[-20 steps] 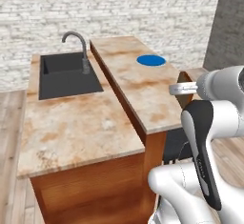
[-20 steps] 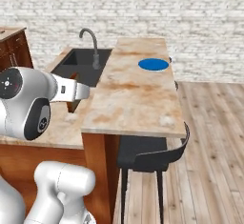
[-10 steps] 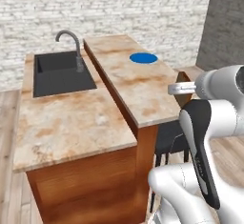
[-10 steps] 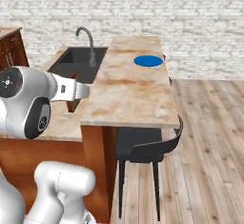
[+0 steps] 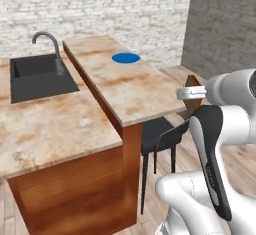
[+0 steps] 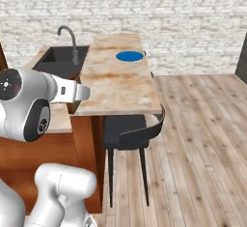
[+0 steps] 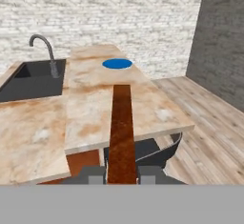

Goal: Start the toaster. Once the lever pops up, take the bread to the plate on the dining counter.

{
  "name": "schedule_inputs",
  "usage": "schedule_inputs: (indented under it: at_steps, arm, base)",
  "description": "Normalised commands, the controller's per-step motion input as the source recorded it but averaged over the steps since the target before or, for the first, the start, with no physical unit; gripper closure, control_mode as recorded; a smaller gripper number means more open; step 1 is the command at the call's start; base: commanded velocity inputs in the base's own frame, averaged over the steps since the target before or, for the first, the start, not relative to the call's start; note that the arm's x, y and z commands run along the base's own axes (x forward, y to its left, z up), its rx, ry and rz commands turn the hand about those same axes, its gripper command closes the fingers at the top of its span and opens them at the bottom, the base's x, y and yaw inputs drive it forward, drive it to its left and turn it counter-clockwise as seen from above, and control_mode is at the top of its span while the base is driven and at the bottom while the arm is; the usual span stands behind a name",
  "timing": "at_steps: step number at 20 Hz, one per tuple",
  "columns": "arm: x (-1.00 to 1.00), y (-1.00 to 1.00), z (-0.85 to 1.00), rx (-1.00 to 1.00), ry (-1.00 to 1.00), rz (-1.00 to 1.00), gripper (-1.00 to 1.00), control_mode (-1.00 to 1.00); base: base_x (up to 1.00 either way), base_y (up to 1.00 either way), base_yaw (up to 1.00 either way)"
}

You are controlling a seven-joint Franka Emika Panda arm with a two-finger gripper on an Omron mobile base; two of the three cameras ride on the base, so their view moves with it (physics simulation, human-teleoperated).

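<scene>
My gripper (image 7: 122, 173) is shut on the bread (image 7: 122, 132), a brown toasted slice seen edge-on as a long strip rising between the fingertips. In the left base view the gripper (image 5: 192, 92) hangs off the near right end of the dining counter (image 5: 131, 95), with the bread (image 5: 194, 82) poking up from it. The blue plate (image 5: 126, 57) lies flat toward the far end of that counter; it is also the blue plate (image 6: 130, 56) and the plate (image 7: 117, 64) straight ahead of the hand. The toaster is out of view.
A lower slab with a dark sink (image 5: 39, 79) and a curved faucet (image 5: 47, 41) adjoins the dining counter's left side. A dark stool (image 6: 132, 134) stands under the near end. Wood floor (image 6: 198, 139) spreads to the right, a brick wall behind.
The whole scene has slid left in both base views, so the base has moved. The arm keeps its pose, with the bread still held.
</scene>
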Motion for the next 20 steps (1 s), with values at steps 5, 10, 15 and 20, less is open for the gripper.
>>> schedule_inputs:
  at_steps: [5, 10, 15, 20]
  arm:
    - [0.0, 0.0, 0.0, 0.0, 0.0, 0.0, 1.0, 1.0]
    - [0.0, 0.0, 0.0, 0.0, 0.0, 0.0, 1.0, 1.0]
    - [0.0, 0.0, 0.0, 0.0, 0.0, 0.0, 1.0, 1.0]
    - [0.0, 0.0, 0.0, 0.0, 0.0, 0.0, 1.0, 1.0]
  base:
    - [-1.0, 0.0, -0.63]
    - [-1.0, 0.5, -0.56]
    - [-1.0, 0.47, -0.72]
    - [-1.0, 0.61, -0.66]
